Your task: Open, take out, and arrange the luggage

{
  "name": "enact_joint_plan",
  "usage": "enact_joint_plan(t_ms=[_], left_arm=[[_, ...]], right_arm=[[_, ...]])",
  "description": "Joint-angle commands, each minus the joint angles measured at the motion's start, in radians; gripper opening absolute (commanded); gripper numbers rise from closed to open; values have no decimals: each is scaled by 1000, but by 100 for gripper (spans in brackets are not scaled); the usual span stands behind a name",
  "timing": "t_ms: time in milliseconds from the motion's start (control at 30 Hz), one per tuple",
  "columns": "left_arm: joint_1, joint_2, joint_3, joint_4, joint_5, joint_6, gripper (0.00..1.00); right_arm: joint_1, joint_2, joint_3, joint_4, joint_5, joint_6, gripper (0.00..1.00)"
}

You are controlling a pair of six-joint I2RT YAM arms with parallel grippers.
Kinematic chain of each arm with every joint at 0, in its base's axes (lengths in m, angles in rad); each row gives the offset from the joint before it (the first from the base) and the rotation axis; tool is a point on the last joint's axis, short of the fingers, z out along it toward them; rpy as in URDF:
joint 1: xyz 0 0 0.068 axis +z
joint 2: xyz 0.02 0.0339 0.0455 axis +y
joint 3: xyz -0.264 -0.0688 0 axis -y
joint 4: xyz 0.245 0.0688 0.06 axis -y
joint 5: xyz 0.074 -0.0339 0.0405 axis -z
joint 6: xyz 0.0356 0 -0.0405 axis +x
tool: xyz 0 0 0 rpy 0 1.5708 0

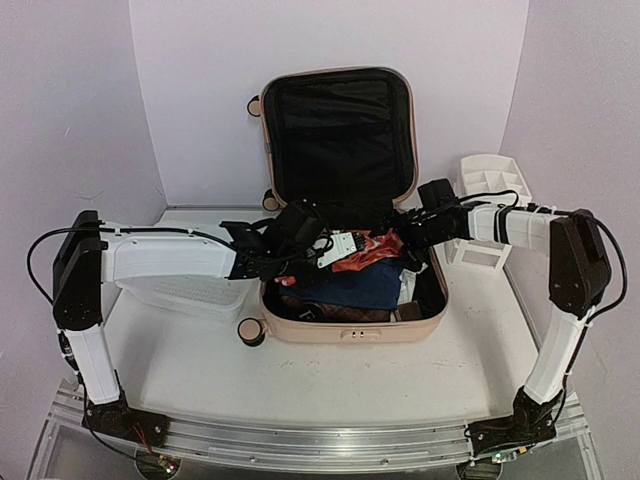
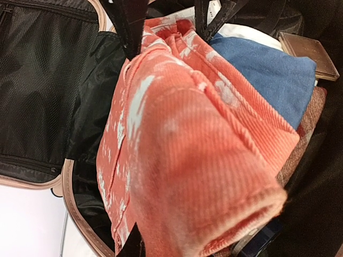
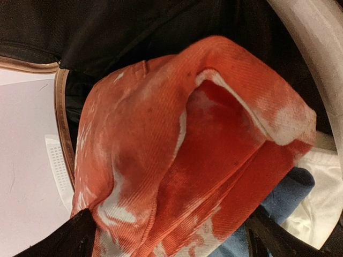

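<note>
L gripper (image 1: 300,232) pinches orange cloth (image 2: 203,160), R gripper (image 1: 425,222) gapes wide; we fear cloth drops into luggage (image 1: 340,327) if pinch's shallow.

The white table (image 1: 330,385) before me bears the open luggage (image 1: 345,327). A mesh basket (image 1: 195,297) lies to its left, a drawer organizer (image 1: 490,180) to its right.

White links, black joints, black cables; left claw (image 2: 170,45), right claw (image 3: 171,227) black.
</note>
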Motion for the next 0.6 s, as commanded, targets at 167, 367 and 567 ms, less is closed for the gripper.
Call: enact_joint_plan(t_ms=[167,367,567], left_arm=[[-15,-175,-32,27,92,-53,0],[-15,-246,-74,20,156,-80,0],[-15,-274,-99,-4,189,-84,0]], right_arm=[[-4,33,67,20,29,49,98],[-6,17,75,22,51,45,98],[-5,48,97,23,25,44,92]])
